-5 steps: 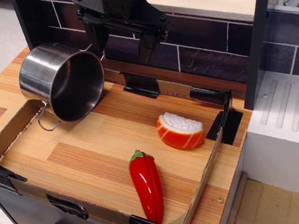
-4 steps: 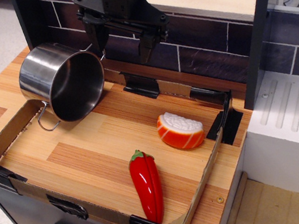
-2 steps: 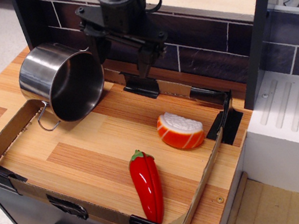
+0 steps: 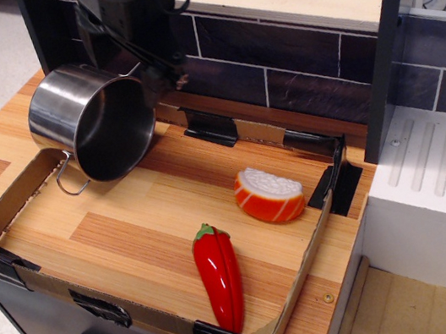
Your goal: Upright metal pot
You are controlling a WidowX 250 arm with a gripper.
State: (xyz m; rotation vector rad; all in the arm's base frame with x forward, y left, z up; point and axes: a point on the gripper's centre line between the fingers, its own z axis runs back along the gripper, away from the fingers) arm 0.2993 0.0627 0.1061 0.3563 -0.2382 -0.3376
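The metal pot [image 4: 68, 111] lies on its side at the back left of the cardboard tray [image 4: 14, 198], its opening facing right and forward. One wire loop handle [image 4: 70, 182] rests on the tray floor. My black gripper [image 4: 138, 71] hangs directly over the pot's upper rim, close to it. Its jaws look spread apart and hold nothing. One fingertip [image 4: 173, 79] shows just right of the rim; the other is hard to make out against the pot.
A red toy pepper [image 4: 220, 277] lies at the tray's front. An orange-and-white toy slice [image 4: 269, 194] sits at the right. A dark tiled back wall [image 4: 294, 78] runs behind the tray, and a white ribbed unit [image 4: 440, 182] stands to the right.
My gripper has moved left and slightly down, from behind the tray's middle to over the pot's upper rim. The pot, pepper and slice have not moved.
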